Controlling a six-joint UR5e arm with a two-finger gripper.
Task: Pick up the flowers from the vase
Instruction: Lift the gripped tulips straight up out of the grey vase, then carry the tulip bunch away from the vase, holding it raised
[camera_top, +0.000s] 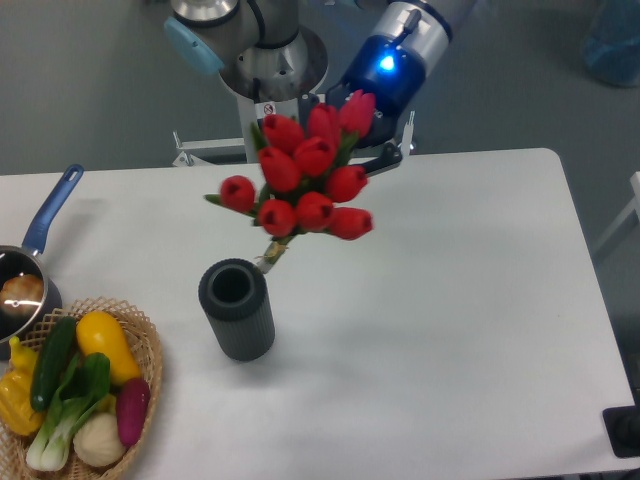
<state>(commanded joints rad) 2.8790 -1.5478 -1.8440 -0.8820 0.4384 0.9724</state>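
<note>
Overhead, claw (352, 150) half-hidden behind flowers (305, 190), clamped on them, clear of vase (237, 309).

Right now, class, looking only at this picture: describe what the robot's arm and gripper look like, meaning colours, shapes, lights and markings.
The arm is built of thick silver-grey tubes with light blue caps at the joints. Its wrist section is dark blue with a glowing blue light. The gripper is black, mostly hidden behind the flowers. A small warning sticker sits on the base column. No loose cables show.

Claw (352, 140) largely behind flowers (305, 185)
</note>
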